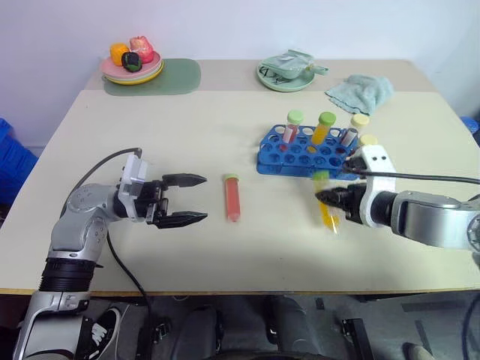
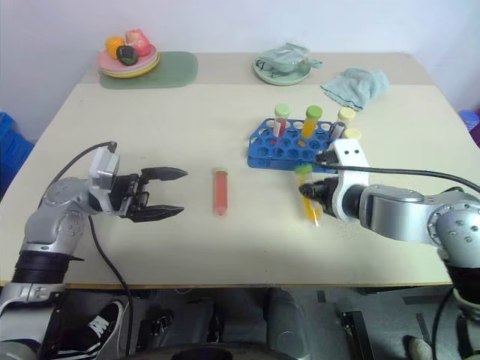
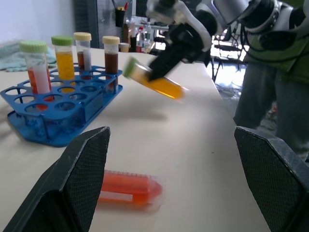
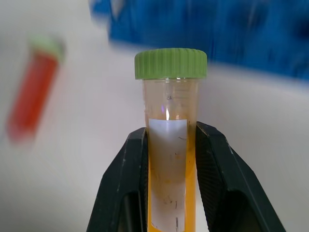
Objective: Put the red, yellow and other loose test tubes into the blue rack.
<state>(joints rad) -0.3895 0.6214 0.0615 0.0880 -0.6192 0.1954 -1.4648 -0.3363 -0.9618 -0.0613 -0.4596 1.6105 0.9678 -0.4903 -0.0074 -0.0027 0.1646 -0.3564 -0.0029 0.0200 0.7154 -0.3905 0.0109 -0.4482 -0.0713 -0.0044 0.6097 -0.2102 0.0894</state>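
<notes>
A loose tube [image 1: 232, 197] lies on the table [image 1: 187, 135] left of the rack [image 1: 300, 154], which holds seemingly four tubes.

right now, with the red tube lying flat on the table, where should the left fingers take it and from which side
Grip the red tube across the middle of its clear body, below the pale green cap. It lies flat on the table, cap toward the blue rack's far side, roughly crosswise to the open left gripper. That gripper already points at it level, but probably turn it and come down from above, one finger on each long side.

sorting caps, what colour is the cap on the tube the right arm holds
Green, on the yellow tube; clearest in the right wrist view.
</notes>
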